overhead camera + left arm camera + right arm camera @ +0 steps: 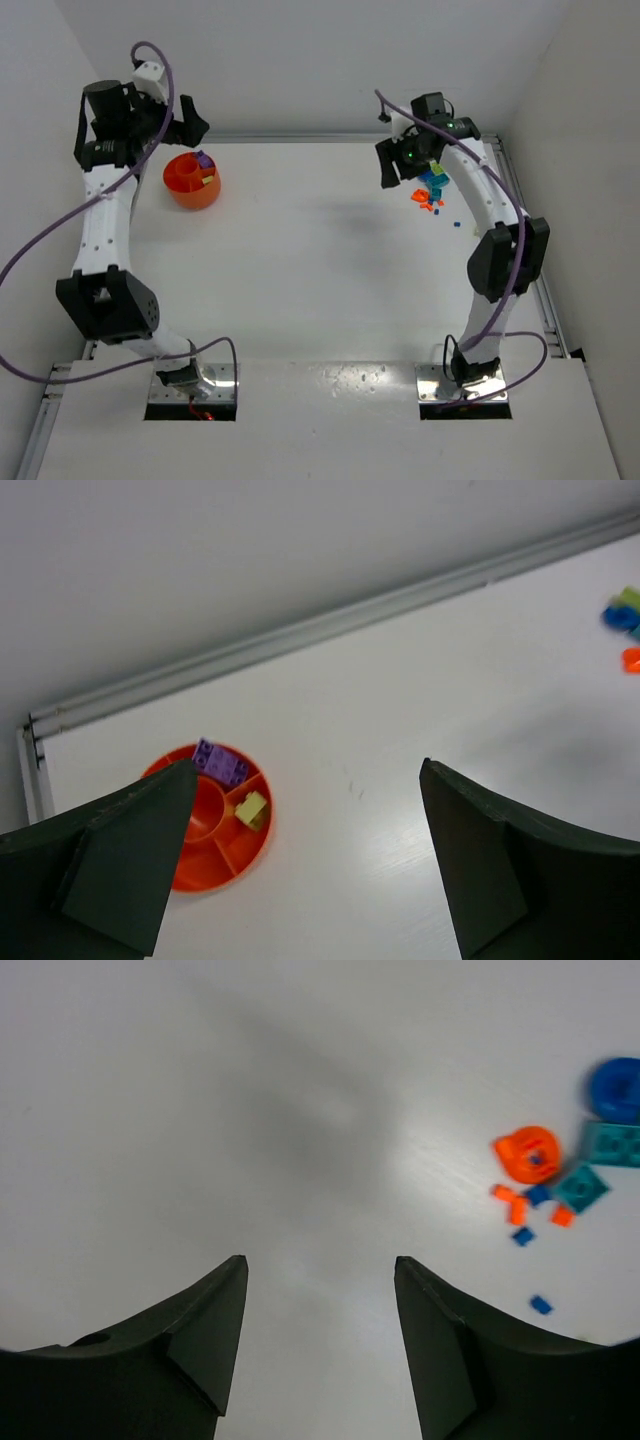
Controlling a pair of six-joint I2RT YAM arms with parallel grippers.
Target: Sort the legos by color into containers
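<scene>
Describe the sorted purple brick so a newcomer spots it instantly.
Find the round orange bowl at the table's far left corner. A studded purple brick lies in its compartment nearest the back rail. It is the only purple piece; the yellow-green brick nearby is smaller.

We see a white table (310, 270) with a grey metal rail (300, 138) running along its far edge, just below a plain pale wall (300, 60), and another rail down its right side.
</scene>
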